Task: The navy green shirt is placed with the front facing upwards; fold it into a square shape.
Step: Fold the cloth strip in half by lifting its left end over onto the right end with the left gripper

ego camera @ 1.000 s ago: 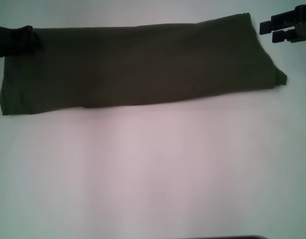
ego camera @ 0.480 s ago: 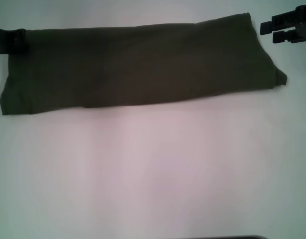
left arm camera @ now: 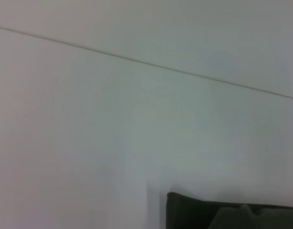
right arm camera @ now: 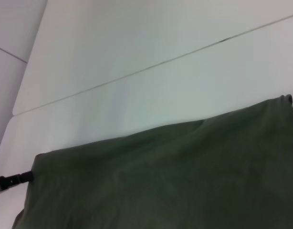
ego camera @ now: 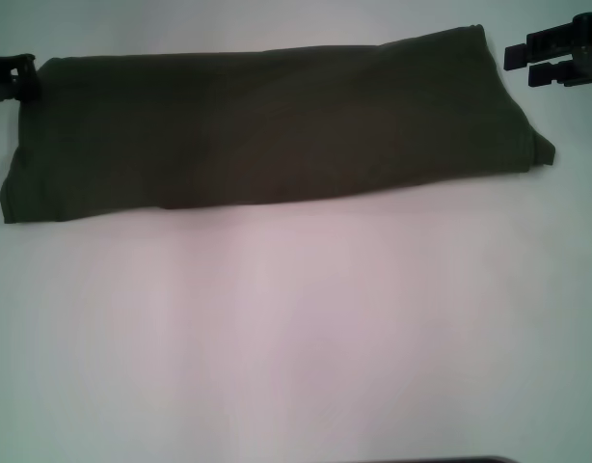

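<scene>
**Shirt's down to a long strip, left gripper closed at the corner**

Looking at the navy green shirt [ego camera: 267, 125] lying flat on the white table [ego camera: 296, 328], stretched across the far half as a long band, sides already folded in. No lettering or neck label showing from any view, so can't say which face is up. Bit of a stray corner poking out at the right end, low edge. Otherwise pretty tidy, edges roughly parallel, slightly tilted up toward the right.

Left gripper [ego camera: 9, 79] sitting at the far-left corner of the strip, right at the cloth's edge, barely peeking into the head view. Its fingers are nearly closed, most likely pinching the cloth. Right gripper [ego camera: 535, 60] hanging just off the far-right corner, apart from the fabric, fingers parted with a narrow gap and nothing between them. Probably parked at the two ends like that because the next fold has to bring one short end over toward the other to get a square, so staying near the corners makes sense.

Compared to a second ago: left gripper was resting over the shirt's left corner, then slid outward bit by bit, now nearly out of frame. Reads like a grab at the corner. Right gripper hasn't budged. Shirt itself unchanged, same outline, same little corner sticking out.
</scene>
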